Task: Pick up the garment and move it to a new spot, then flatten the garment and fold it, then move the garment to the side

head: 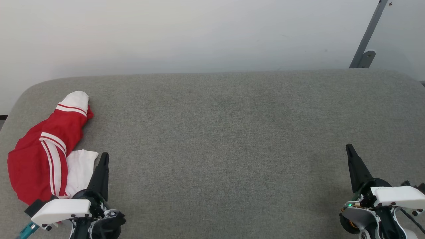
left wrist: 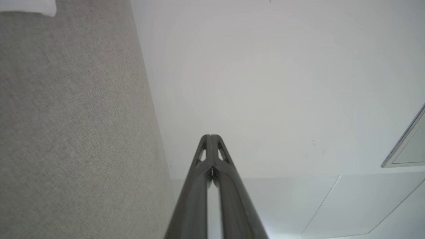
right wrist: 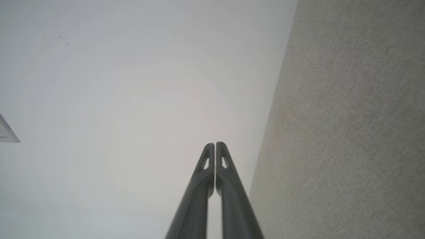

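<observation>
Two grippers clenched, empty; red shirt bunched just left of left gripper, well apart from right gripper. Risk: pinch catches several layers, lifts tangle; nudge slides shirt off grey padded surface.

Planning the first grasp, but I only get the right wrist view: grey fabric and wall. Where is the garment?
Observer: The garment lies crumpled at the far left of the grey surface.
Operator: Which end effector is nearer?
Observer: The left end effector, shut, just beside the garment's right edge.
Operator: Is it spread flat?
Observer: No, bunched, one striped sleeve pointing toward the wall.
</observation>
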Available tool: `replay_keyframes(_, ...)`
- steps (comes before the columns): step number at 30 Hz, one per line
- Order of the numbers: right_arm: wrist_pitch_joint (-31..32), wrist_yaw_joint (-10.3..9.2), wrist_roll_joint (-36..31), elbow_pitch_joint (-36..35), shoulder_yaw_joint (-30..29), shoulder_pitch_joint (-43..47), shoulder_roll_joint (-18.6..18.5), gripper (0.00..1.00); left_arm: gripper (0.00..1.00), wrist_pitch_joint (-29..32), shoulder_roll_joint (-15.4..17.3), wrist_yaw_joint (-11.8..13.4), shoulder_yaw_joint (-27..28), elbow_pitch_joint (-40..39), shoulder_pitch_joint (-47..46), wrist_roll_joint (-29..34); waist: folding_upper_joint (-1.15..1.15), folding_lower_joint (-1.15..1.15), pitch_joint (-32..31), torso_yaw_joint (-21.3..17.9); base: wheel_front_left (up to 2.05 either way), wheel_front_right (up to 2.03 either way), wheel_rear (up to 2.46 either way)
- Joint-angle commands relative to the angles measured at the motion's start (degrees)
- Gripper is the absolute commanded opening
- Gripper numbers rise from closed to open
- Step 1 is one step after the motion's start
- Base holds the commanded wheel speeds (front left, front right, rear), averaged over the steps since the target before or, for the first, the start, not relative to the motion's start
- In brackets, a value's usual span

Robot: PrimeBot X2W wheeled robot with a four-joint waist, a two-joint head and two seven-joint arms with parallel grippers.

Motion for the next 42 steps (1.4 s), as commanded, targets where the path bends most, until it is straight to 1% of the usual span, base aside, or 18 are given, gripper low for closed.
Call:
replay_keyframes(1, 0.03, 0.00, 0.25, -0.03, 0.07, -0.26, 0.04, 0.00, 0.00, -0.02, 0.09, 0.13, 0.08, -0.01, -0.79, 0.16, 0.00, 0.00, 0.00, 0.00, 0.00, 0.00, 0.00)
replay_keyframes(5, 0.03, 0.00, 0.25, -0.03, 0.07, -0.26, 0.04, 0.00, 0.00, -0.02, 0.09, 0.13, 0.08, -0.01, -0.79, 0.16, 0.00, 0.00, 0.00, 0.00, 0.00, 0.00, 0.00)
replay_keyframes(6, 0.00, 0.00, 0.00, 0.01, -0.03, -0.01, 0.00, 1.00, 1.00, -0.01, 0.00, 0.00, 0.00, 0.01, -0.01, 0.01, 0.00, 0.00, 0.00, 0.00, 0.00, 0.00, 0.00)
replay_keyframes(9, -0.05, -0.01, -0.05, 1.35, -0.04, 0.90, 0.15, 1.00, 1.00, -0.06, -0.31, 0.00, -0.02, 1.22, 0.98, 0.05, 0.00, 0.00, 0.01, 0.00, 0.00, 0.00, 0.00)
replay_keyframes(15, -0.98, -0.01, -1.33, 2.17, 0.45, -0.82, -0.25, 1.00, 1.00, -1.26, 0.71, 0.01, 0.15, 0.62, 0.46, 1.35, 0.00, 0.00, 0.02, 0.08, 0.00, 0.00, 0.00)
replay_keyframes(23, -3.98, -0.01, -7.55, 3.30, 3.21, -2.82, -2.24, 1.00, 1.00, -4.12, 3.67, 0.01, -1.85, -0.10, 0.52, 6.80, 0.00, 0.00, 0.03, 0.22, 0.00, 0.00, 0.00)
replay_keyframes(24, -3.98, -0.01, -7.55, 3.30, 3.21, -2.82, -2.24, 1.00, 1.00, -4.12, 3.67, 0.01, -1.85, -0.10, 0.52, 6.80, 0.00, 0.00, 0.03, 0.22, 0.00, 0.00, 0.00)
replay_keyframes(27, -4.91, -0.01, -10.61, 3.70, 3.91, -3.41, -2.95, 1.00, 1.00, -4.93, 4.55, 0.02, -1.98, 0.02, 0.47, 11.15, 0.00, 0.00, 0.04, 0.28, 0.00, 0.00, 0.00)
replay_keyframes(34, -6.65, 0.00, -20.06, 3.09, 4.07, -4.13, -4.10, 1.00, 1.00, -6.65, 4.77, 0.02, -1.80, -0.32, 0.91, 21.40, 0.00, 0.00, 0.15, 0.44, 0.00, 0.00, 0.00)
replay_keyframes(42, -8.47, 0.00, -31.58, 2.04, 3.59, -3.83, -3.90, 1.00, 1.00, -8.46, 4.97, 0.03, -1.00, -1.75, 1.26, 32.13, 0.00, 0.00, 0.33, 0.68, 0.00, 0.00, 0.00)
